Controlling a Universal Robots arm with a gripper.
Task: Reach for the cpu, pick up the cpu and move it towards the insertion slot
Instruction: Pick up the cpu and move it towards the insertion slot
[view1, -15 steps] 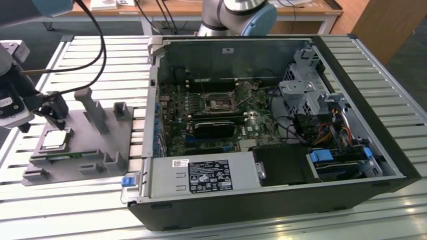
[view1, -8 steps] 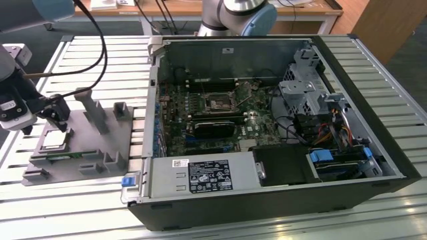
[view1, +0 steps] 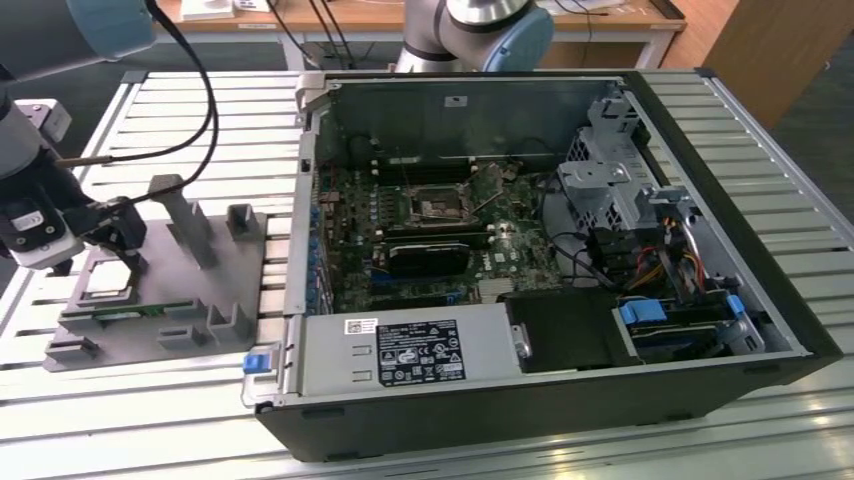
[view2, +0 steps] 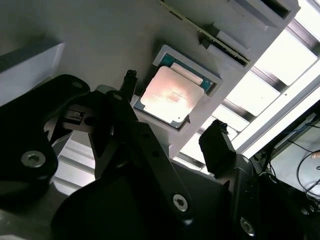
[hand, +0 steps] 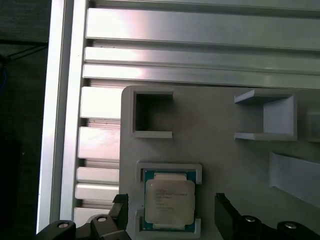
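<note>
At the exterior view's left, my fingers (view1: 118, 248) hang low over a grey holder plate (view1: 187, 292) that lies on the slatted metal tabletop (view1: 200, 110). They are spread wide and hold nothing. The cpu (view1: 108, 284) sits directly beneath them, lying flat in a shallow framed pocket of that plate with its silvery top facing up.

In the first wrist view the cpu (hand: 169, 202) lies between my two fingertips (hand: 121, 204), one black tip on each side. A strip of grey plate (hand: 200, 125) shows between each tip and the chip, so I am not touching it. The second wrist view gives the same relation from a slant. The cpu (view2: 171, 95) rests square in its pocket, one thin fingertip (view2: 130, 82) stands just beside one edge, and the other is further off on the opposite side.

Just nearer than the cpu on the plate, a narrow green circuit strip (view1: 127, 318) lies in its own groove.

Toward the exterior view's right, well apart from the plate, an open computer case (view1: 787, 300) lies on its side. The insertion slot (view1: 438, 205) sits on the motherboard in the far part of the case, a dark square in a silvery frame. A long black card (view1: 427, 258) lies just nearer than it.
</note>
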